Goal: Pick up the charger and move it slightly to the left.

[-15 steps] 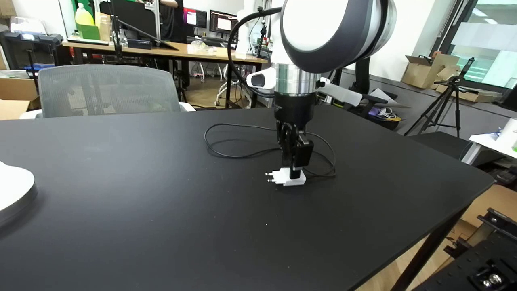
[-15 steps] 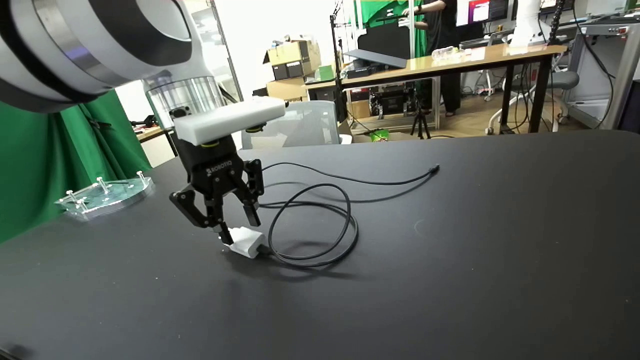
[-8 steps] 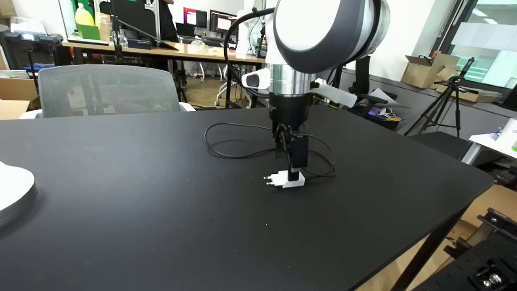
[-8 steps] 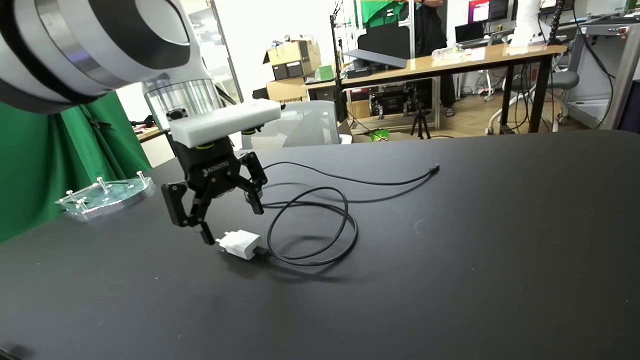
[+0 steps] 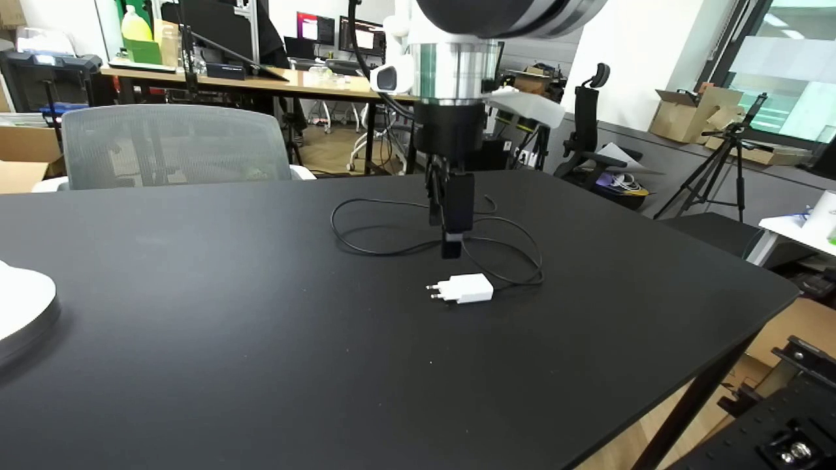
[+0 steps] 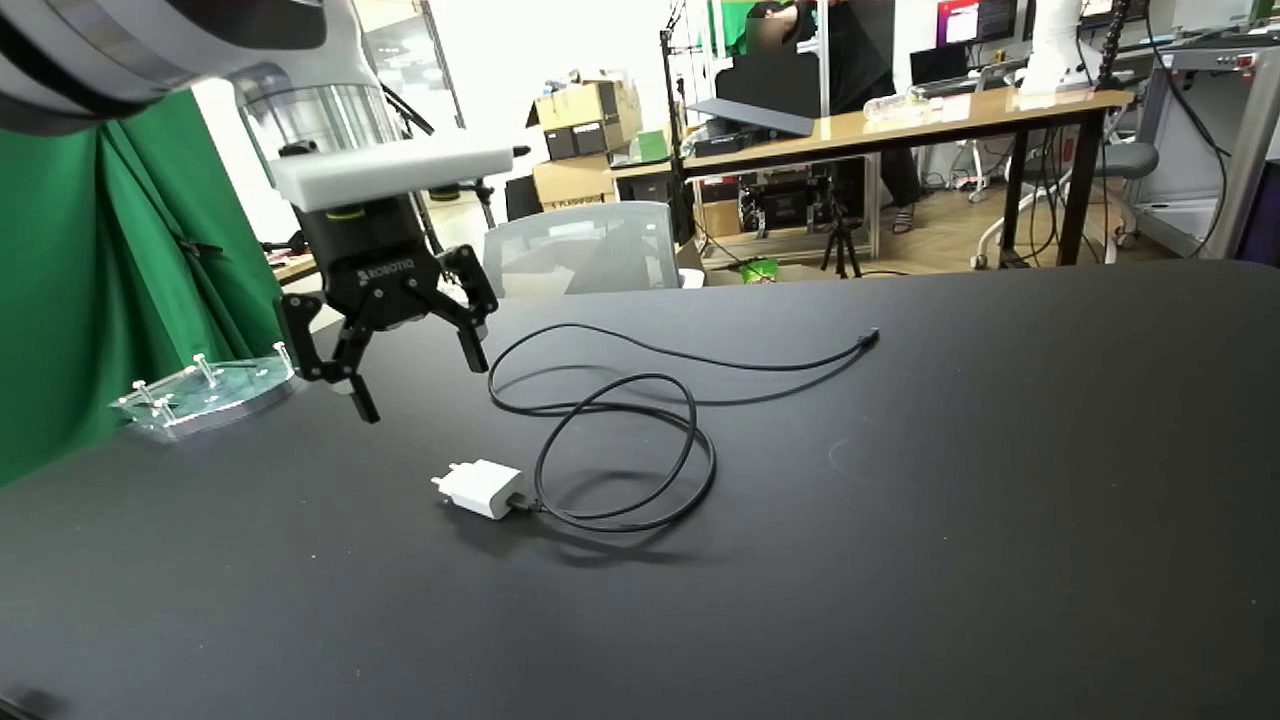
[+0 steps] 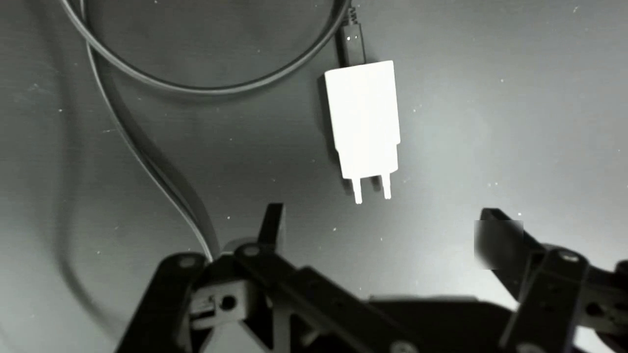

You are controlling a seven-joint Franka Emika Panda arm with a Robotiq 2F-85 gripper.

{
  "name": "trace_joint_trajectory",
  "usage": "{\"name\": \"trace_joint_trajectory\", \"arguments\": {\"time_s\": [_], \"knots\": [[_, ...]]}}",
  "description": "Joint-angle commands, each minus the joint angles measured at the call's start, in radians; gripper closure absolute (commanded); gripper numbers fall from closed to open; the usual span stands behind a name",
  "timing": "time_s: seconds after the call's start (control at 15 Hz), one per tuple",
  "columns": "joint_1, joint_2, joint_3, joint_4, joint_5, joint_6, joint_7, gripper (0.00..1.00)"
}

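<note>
The charger, a small white plug adapter with two prongs, lies flat on the dark table in both exterior views. A thin black cable runs from its back end and curls in a loop beside it. My gripper hangs above the table, higher than the charger and apart from it. Its jaws stand wide with only air between them. In the wrist view the charger sits just beyond the fingertips, prongs pointing toward the gripper.
A round white disc-like object stands at the table's edge in an exterior view. A clear plate with upright bolts lies near the green curtain. A mesh chair stands behind the table.
The fingers were around the charger a second ago. They have spread apart, the charger has stayed on the table after a slight shift, and my gripper has risen and drawn back from it.
</note>
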Motion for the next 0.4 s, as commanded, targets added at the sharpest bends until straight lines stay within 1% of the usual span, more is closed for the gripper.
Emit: {"name": "trace_joint_trajectory", "arguments": {"time_s": [0.0, 0.2, 0.33], "knots": [[-0.009, -0.085, 0.034, -0.01, 0.066, -0.058, -0.015, 0.0], [-0.026, -0.113, 0.074, -0.004, 0.273, -0.096, -0.174, 0.0], [-0.019, -0.131, 0.075, -0.001, 0.36, -0.129, -0.24, 0.0]]}}
